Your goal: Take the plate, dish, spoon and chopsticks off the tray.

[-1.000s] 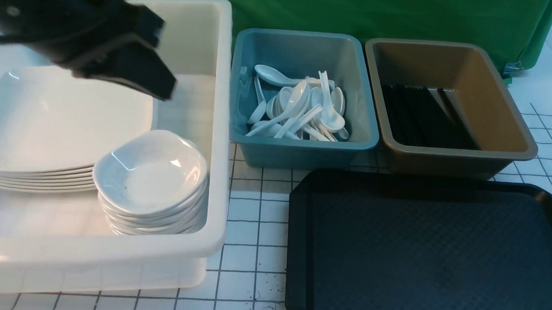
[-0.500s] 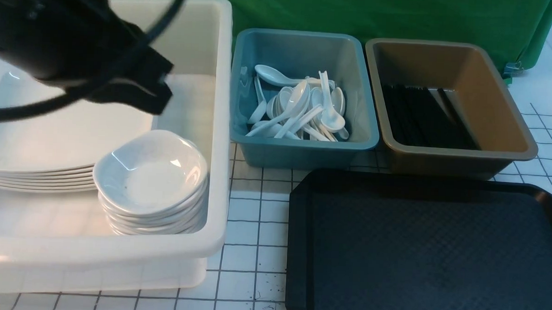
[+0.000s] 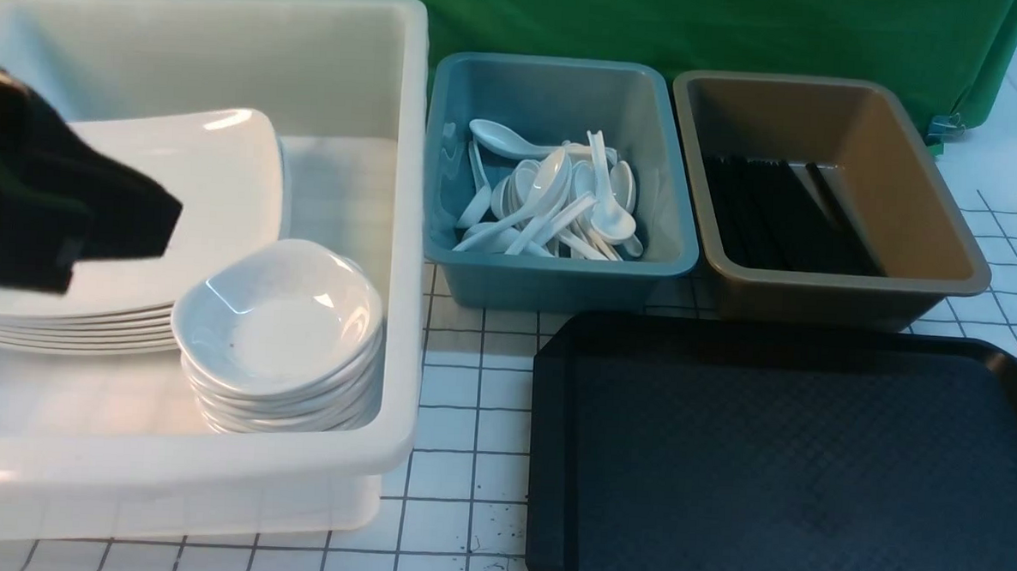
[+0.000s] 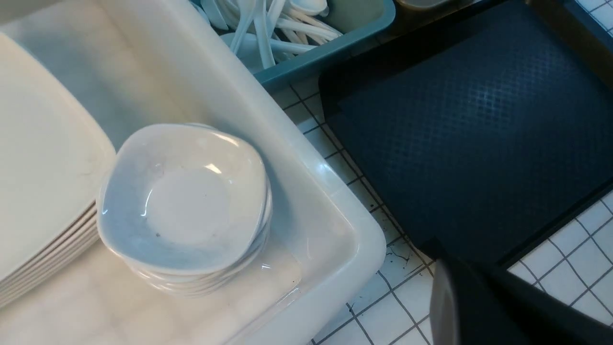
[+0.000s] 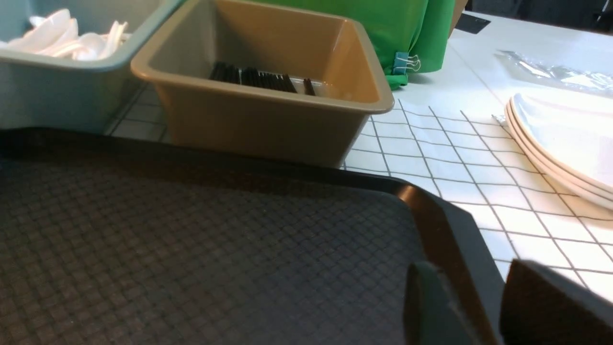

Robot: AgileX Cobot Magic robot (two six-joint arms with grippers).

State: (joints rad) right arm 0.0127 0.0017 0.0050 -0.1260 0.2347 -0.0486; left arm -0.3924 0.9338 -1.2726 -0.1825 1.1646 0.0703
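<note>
The black tray (image 3: 792, 469) lies at the front right with nothing on it. A white plate (image 3: 213, 178) tops a stack in the white tub (image 3: 408, 230), beside a stack of small dishes (image 3: 280, 318). White spoons (image 3: 555, 202) fill the teal tub (image 3: 560, 279). Black chopsticks (image 3: 778, 216) lie in the brown tub (image 3: 843, 291). My left gripper (image 3: 164, 219) hangs shut and empty over the plates at the far left; its tip (image 4: 443, 273) shows over the middle of the plates. My right gripper (image 5: 469, 275) is open over the tray's right rim (image 5: 445, 215), holding nothing.
Another stack of white plates (image 5: 560, 143) sits on the gridded table right of the tray. A green cloth (image 3: 657, 26) hangs behind the tubs. The three tubs stand side by side along the back, close to the tray's far edge.
My left arm has swung from over the back of the white tub toward the left and nearer, uncovering the top plate. My right gripper has turned a little; nothing else has moved.
</note>
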